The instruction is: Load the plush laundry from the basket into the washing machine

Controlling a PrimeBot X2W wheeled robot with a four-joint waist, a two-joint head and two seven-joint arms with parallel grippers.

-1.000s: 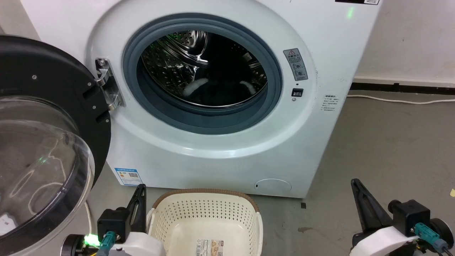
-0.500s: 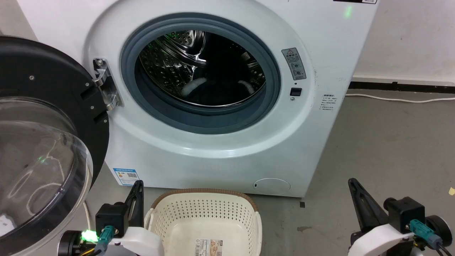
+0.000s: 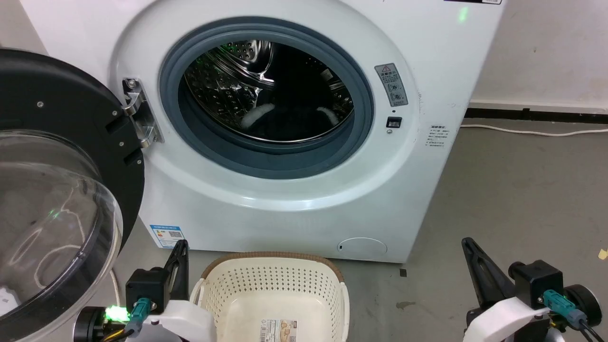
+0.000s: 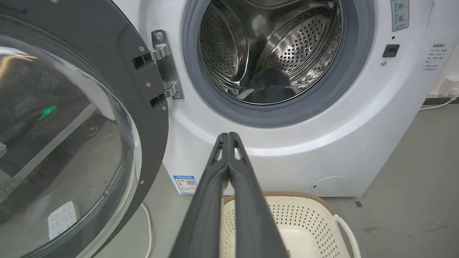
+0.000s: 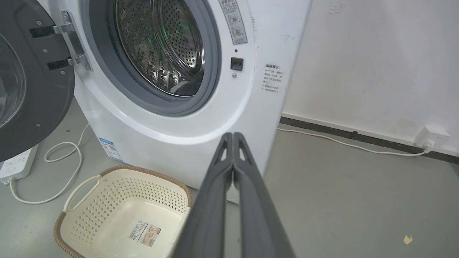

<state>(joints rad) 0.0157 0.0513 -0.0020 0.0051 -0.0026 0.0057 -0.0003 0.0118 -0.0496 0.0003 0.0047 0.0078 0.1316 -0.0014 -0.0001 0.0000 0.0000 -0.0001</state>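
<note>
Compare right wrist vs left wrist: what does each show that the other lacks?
Right wrist: yellow scrap on the floor. Left wrist: round cover low on the washer front, plus a clear look at the black plush in the drum. Both: open door, empty basket, own arm's shut pair: left fingers, right fingers.

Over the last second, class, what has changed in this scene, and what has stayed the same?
Only the head camera drifted slightly; everything slid left together. Nothing was grasped or released. The left gripper and right gripper stay shut and empty, the plush laundry lies inside the washing machine, the basket sits empty, the door hangs open.
</note>
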